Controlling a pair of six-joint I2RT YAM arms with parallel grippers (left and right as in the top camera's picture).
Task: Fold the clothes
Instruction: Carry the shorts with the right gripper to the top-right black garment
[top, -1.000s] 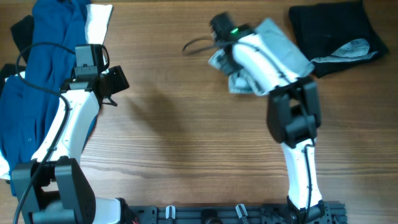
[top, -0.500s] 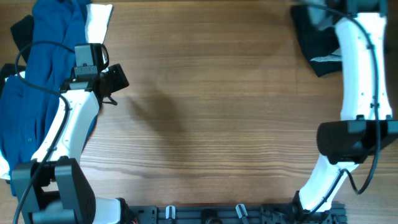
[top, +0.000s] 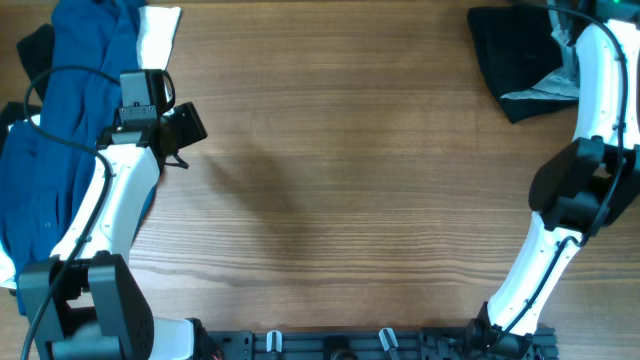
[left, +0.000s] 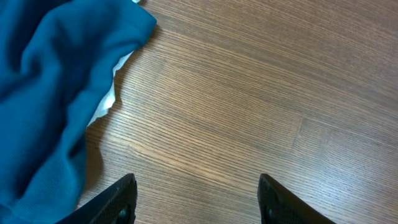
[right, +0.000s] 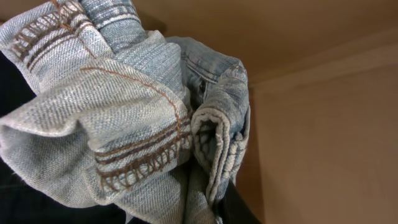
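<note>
The light-blue jeans (right: 124, 106) fill the left and middle of the right wrist view, bunched up, with stitched seams and a folded hem showing. My right gripper (right: 208, 210) is shut on this bundle; one dark finger shows at the bottom edge. In the overhead view my right arm (top: 597, 70) reaches to the far right back corner, and the jeans are mostly hidden behind it. My left gripper (left: 198, 193) is open and empty, well above bare wood beside the blue shirt; it also shows in the overhead view (top: 185, 133).
A dark blue shirt (top: 60, 120) with white cloth (top: 160, 30) under it lies heaped along the left edge, also in the left wrist view (left: 50, 81). A black garment with a grey patch (top: 515, 60) lies at the back right, under my right arm.
My right arm has swung the jeans from the back middle of the table to the far right back corner, over the black garment. The left arm has not moved.
</note>
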